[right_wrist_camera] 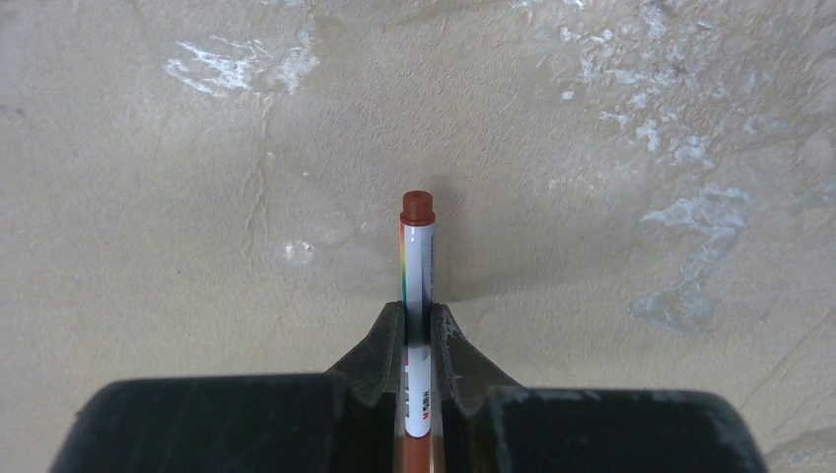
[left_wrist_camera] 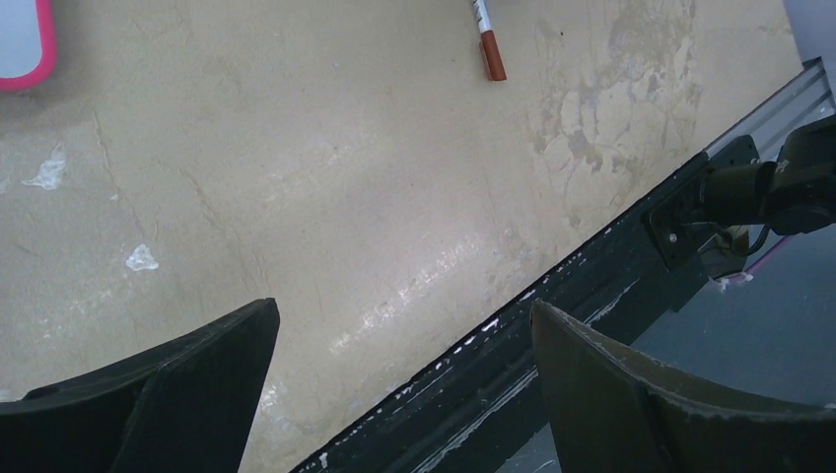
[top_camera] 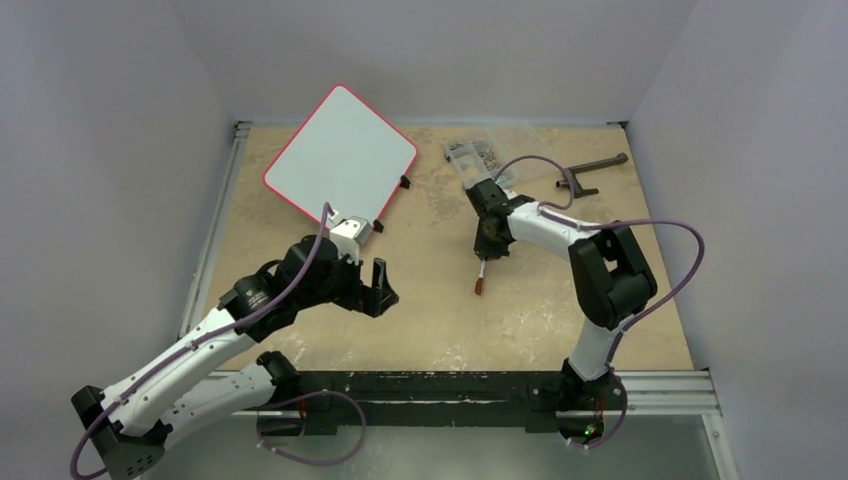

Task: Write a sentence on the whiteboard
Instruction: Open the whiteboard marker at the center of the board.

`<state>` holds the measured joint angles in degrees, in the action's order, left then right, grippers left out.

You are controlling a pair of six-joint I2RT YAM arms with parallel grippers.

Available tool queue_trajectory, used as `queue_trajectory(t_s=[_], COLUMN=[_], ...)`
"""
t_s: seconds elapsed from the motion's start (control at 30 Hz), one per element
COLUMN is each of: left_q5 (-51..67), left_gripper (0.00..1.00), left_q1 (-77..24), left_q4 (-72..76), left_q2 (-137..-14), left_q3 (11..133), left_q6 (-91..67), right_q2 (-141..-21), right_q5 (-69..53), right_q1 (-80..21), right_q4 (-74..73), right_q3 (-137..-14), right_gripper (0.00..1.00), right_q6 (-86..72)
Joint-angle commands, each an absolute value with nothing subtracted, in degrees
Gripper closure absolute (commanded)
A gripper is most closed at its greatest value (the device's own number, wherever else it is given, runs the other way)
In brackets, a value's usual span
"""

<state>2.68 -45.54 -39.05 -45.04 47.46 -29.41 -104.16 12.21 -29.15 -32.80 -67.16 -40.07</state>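
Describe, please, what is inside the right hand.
A marker with a reddish-brown end is clamped in the closed right hand, sticking out over the table. The fingers cover the sides of its barrel; its other end is reddish-brown too.

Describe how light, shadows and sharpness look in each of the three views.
Top view: soft, even light, faint shadows, no glare on the whiteboard. Left wrist view: table sharp, with a pale sheen in the middle; the open left tool is dark at the lower edge. Right wrist view: marker sharp in the shut right tool, a soft shadow to its right.
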Motion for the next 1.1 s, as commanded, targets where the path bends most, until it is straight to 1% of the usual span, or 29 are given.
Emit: queue_trajectory(t_s=[0.0, 0.1, 0.2, 0.27, 0.57, 0.73, 0.93, 1.07], left_q5=[4.68, 5.61, 5.54, 5.15, 2.68, 2.21, 2.64, 5.27], left_gripper=[0.00, 0.00, 0.04, 0.04, 0.07, 0.08, 0.12, 0.16], left_q1=[-45.89, -45.88, -45.88, -45.92, -45.89, -45.88, -45.90, -45.88], left_q4=[-31.94, -28.60, -26.34, -24.21, -8.31, 0.16, 12.81, 15.80], left_q2=[-46.61, -46.85, -47.08, -47.53, -47.51, -49.94, -52.39, -54.70], left_q3=[46.99, 46.25, 45.76, 45.20, 39.05, 36.52, 32.83, 33.70], left_q6=[-30.49, -31.69, -32.84, -33.95, -36.99, -36.08, -36.04, -35.03], right_q2=[-96.75, -93.10, -90.28, -88.39, -78.87, -74.06, -69.14, -66.88], right_q5=[9.98, 5.48, 3.24, 2.14, 0.21, 0.12, -0.87, -1.20], right_q1=[-29.44, -29.36, -29.39, -29.32, -29.27, -29.06, -28.59, -28.29], right_q4=[-32.75, -30.47, -29.21, -28.65, -25.65, -23.83, -22.59, -22.07], right_q3=[-65.97, -63.23, -61.52, -60.83, -57.21, -54.71, -51.95, -51.03], right_gripper=[1.00, 1.00, 1.00, 1.00, 1.00, 1.00, 1.00, 1.00], right_q6=[-41.97, -44.53, -47.21, -49.13, -59.89, -65.65, -71.61, -73.87])
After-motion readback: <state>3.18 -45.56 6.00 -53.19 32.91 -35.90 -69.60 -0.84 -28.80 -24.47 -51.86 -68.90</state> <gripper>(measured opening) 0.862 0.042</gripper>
